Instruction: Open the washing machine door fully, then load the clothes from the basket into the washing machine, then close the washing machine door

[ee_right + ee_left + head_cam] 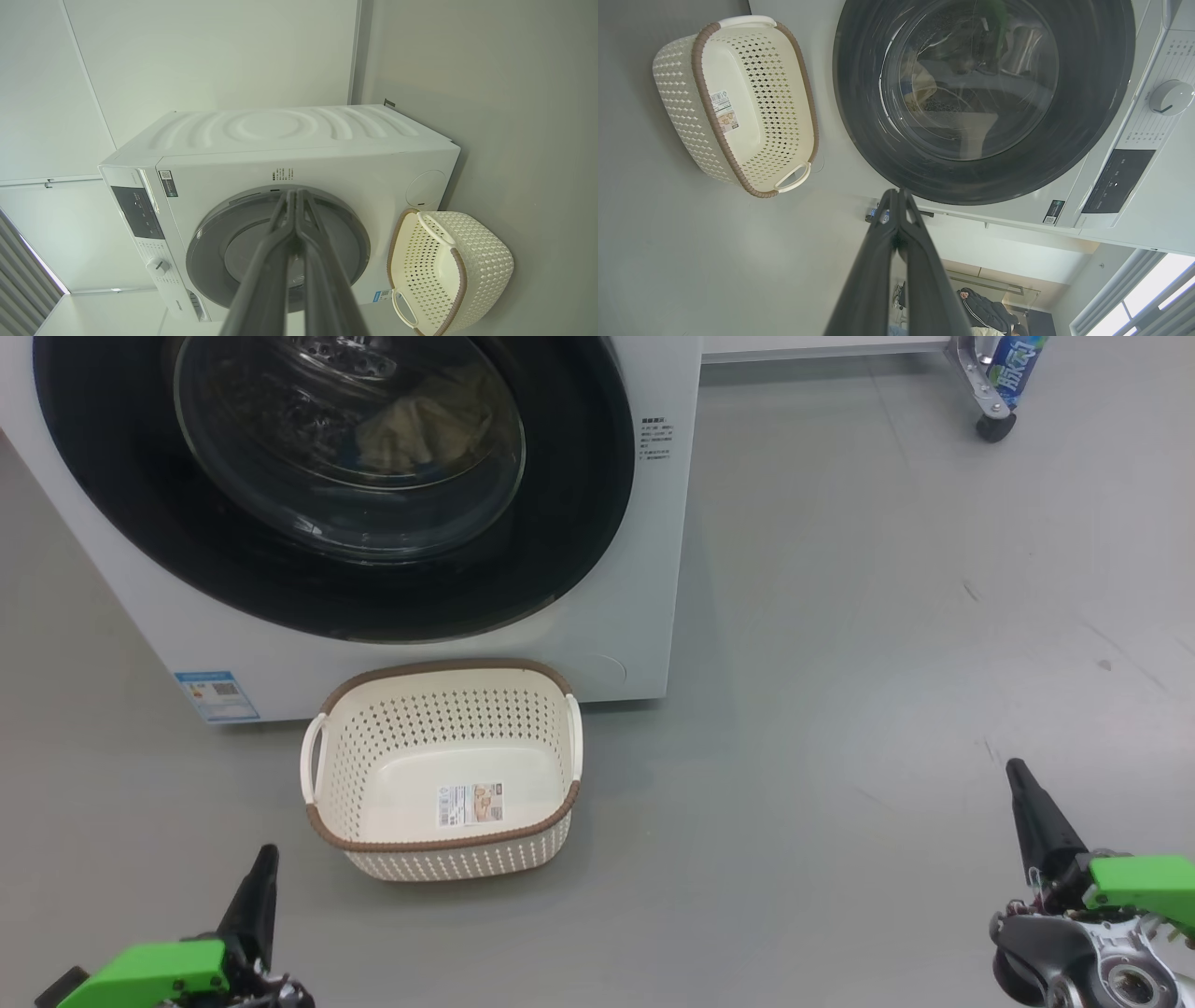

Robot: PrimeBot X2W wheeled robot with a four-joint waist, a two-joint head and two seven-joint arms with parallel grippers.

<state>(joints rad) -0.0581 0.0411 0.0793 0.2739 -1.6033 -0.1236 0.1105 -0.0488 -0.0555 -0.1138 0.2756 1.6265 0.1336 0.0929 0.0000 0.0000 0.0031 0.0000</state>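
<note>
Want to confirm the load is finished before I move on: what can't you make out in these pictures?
- Head view: the clothes sit behind the washing machine door glass and its reflections; their number is unclear.
- Head view: the door's top is cut off by the frame edge.
- Right wrist view: the shut right gripper covers the door's centre.
- Head view: the label in the basket is too small to read.

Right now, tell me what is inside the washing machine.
Through the glass of the washing machine door, pale clothes lie in the drum. Glare and the dark rim hide how many.
</note>
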